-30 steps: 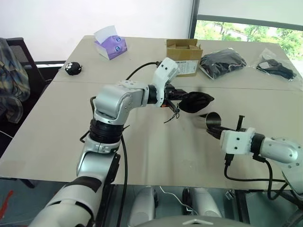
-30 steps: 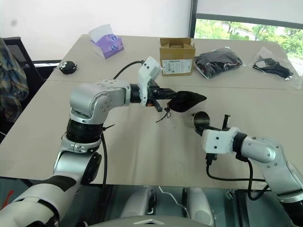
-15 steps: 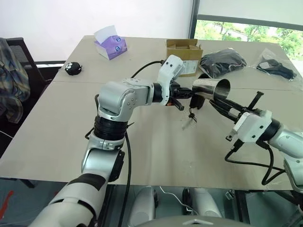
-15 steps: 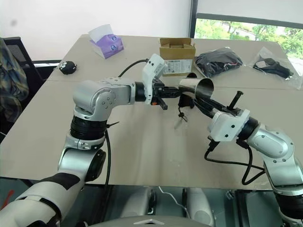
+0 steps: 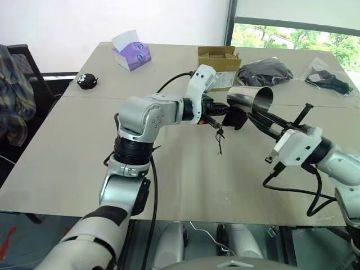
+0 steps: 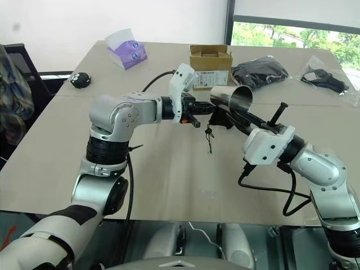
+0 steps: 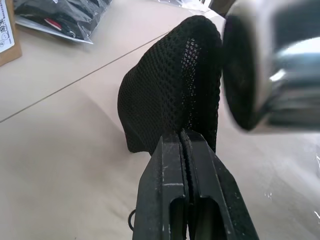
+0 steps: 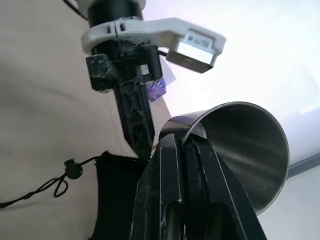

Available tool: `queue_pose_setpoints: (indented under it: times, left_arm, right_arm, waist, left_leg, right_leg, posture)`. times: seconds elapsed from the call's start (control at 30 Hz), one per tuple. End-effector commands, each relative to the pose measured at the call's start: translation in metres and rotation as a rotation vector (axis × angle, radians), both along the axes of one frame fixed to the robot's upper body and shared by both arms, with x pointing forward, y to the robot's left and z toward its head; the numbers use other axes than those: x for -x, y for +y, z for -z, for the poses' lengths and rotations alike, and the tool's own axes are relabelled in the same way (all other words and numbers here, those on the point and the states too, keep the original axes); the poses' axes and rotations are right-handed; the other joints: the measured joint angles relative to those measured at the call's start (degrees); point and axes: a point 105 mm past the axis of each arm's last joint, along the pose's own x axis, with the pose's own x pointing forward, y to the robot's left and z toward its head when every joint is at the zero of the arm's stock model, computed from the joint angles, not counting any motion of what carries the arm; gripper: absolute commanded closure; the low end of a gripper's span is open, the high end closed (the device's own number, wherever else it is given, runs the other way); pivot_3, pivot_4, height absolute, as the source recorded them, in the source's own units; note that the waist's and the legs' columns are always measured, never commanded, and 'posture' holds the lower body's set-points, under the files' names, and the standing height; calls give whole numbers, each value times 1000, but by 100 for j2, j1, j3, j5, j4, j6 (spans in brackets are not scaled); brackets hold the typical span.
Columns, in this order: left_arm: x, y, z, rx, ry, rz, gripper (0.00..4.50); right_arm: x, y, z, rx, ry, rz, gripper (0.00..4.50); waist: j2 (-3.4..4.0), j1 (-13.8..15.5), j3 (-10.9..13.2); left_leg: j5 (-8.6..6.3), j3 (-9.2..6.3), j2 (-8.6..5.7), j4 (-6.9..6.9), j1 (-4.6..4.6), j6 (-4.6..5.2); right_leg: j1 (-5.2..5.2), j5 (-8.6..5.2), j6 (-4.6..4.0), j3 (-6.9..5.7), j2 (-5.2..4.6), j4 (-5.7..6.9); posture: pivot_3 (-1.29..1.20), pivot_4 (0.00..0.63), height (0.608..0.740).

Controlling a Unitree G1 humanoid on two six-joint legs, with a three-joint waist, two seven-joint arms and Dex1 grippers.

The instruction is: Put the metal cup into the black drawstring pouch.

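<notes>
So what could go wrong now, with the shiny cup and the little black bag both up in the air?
The right gripper pinches only the rim of the metal cup, so the cup might slip or swing. The left gripper holds the black drawstring pouch by one edge, so its mouth may hang shut and the cup could push it aside. A dropped cup would probably roll across the table.

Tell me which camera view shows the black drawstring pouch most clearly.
The left wrist view: the black drawstring pouch is close, its mesh fabric plain, pinched by the left gripper. The eye views show it small, hanging beside the metal cup. The right wrist view shows one edge and its cord.
</notes>
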Motion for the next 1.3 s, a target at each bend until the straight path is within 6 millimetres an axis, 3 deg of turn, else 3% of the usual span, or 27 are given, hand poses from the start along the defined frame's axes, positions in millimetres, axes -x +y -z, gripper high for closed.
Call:
queue_pose_setpoints:
  times: [0.03,0.53,0.83,1.07,1.3]
  left_arm:
    - [2,-3,-17,38,-42,18,4500]
    - [1,-4,-16,54,-34,15,4500]
    - [2,-9,-14,51,-27,38,4500]
    - [0,-12,-17,70,-21,30,4500]
    - [2,-13,-17,75,-22,29,4500]
  right_arm:
    - [-3,-2,-3,13,-16,44,4410]
    - [-5,-21,41,205,151,153,4410]
    - [-46,8,38,277,139,146,4410]
    - [-58,18,57,479,239,88,4410]
    - [-81,17,40,448,280,157,4410]
  waist:
    - [0,-1,0]
    - [0,-3,0]
    - [2,-37,9]
    - [3,-4,10]
    - [5,-25,15]
  left_leg:
    - [0,0,0,0,0,0]
    - [0,2,0,-2,-1,1]
    - [0,1,0,-2,5,0]
    - [0,-1,-1,-3,-9,-1]
    - [0,-5,-2,-6,-6,-1]
  right_leg:
    - [0,0,0,0,0,0]
    - [-1,0,0,0,0,-2]
    - [-2,0,0,8,3,-2]
    - [-4,-1,1,-7,-3,-11]
    - [-5,0,1,-5,-4,-6]
  posture:
    - [0,150,715]
    - [0,150,715]
    - [0,150,715]
    - [0,150,715]
    - [0,150,715]
